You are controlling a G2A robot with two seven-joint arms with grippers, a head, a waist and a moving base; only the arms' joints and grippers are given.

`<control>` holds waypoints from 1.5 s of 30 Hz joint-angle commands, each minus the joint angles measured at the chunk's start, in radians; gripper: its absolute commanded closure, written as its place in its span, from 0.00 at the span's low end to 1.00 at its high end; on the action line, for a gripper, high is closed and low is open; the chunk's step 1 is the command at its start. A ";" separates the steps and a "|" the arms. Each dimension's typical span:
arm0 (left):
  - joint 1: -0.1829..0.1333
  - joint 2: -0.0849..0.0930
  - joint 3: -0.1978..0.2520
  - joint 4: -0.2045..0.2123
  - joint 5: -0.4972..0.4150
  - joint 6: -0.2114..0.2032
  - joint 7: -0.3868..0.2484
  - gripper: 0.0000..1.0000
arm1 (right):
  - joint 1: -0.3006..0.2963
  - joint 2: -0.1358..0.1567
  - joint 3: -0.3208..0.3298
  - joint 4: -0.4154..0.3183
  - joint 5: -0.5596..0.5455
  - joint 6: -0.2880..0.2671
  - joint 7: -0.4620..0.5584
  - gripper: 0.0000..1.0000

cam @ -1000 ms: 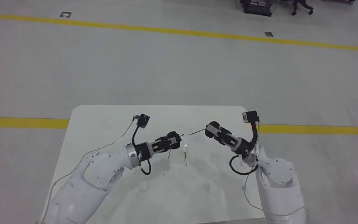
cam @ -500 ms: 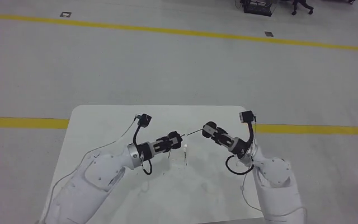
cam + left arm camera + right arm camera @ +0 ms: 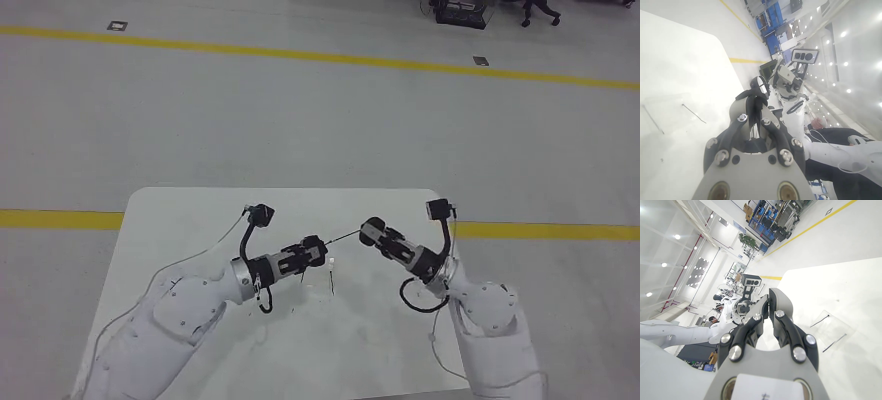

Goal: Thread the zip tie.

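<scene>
Zip tie (image 3: 341, 238): held above counter (image 3: 180, 230), spanning both claws, prob. to line ends up for threading. L claw (image 3: 318, 245): clenched on one end. R claw (image 3: 366, 232): clenched on other. Spare ties (image 3: 819, 321): flat on clear sheet (image 3: 838, 326).

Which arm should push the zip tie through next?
Probably the right. The right claw is shut on the zip tie, and the thin strap runs straight to the left claw, which grips the other end.
</scene>
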 commanded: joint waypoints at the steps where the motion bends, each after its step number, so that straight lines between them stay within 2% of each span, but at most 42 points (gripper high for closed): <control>1: 0.000 0.002 0.001 -0.002 0.004 0.000 0.002 1.00 | 0.000 0.002 -0.003 -0.003 -0.010 -0.001 -0.002 1.00; 28: -0.007 0.021 0.015 -0.014 -0.024 -0.003 0.009 1.00 | -0.004 0.028 -0.031 -0.036 -0.055 -0.001 -0.011 1.00; 45: -0.017 0.031 0.020 0.004 -0.034 0.002 0.017 1.00 | -0.007 0.045 -0.017 -0.048 -0.034 -0.001 -0.036 1.00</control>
